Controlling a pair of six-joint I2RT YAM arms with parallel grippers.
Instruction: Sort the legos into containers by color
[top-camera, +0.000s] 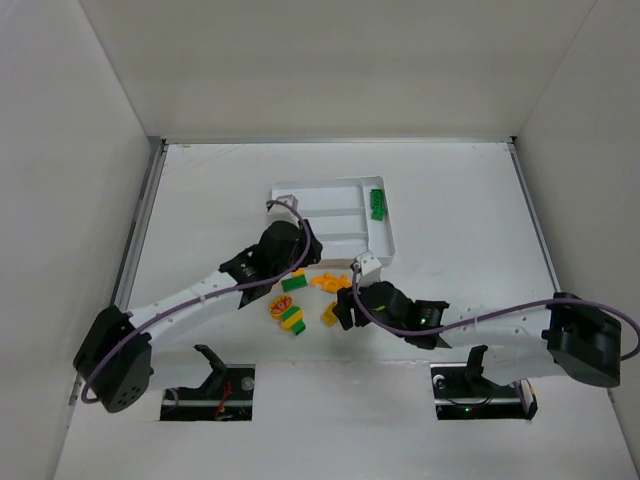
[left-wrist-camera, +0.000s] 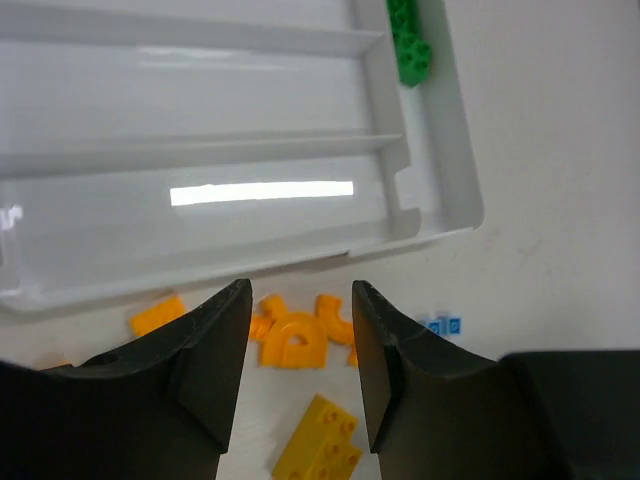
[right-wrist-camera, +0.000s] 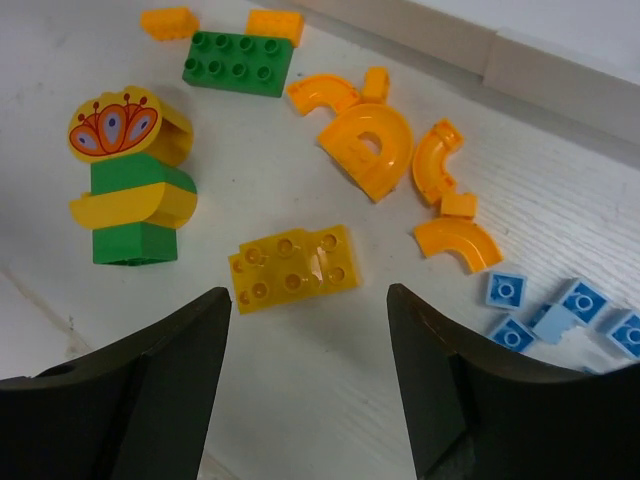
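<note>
The white tray (top-camera: 300, 192) lies at the table's middle back, with two green legos (top-camera: 377, 203) in its narrow right section; its long sections (left-wrist-camera: 200, 120) look empty. Loose legos lie just in front of it: an orange arch (left-wrist-camera: 290, 342) with curved orange bits, a green brick (right-wrist-camera: 238, 62), a yellow brick (right-wrist-camera: 292, 268), a yellow and green stack (right-wrist-camera: 130, 190) and tiny pale blue pieces (right-wrist-camera: 560, 310). My left gripper (left-wrist-camera: 300, 297) is open and empty above the orange pieces by the tray's front rim. My right gripper (right-wrist-camera: 308, 300) is open and empty just short of the yellow brick.
White walls enclose the table on three sides. The two grippers (top-camera: 290, 255) (top-camera: 345, 305) hang close together over the lego pile. The tray's front rim (right-wrist-camera: 520, 60) borders the pile on its far side.
</note>
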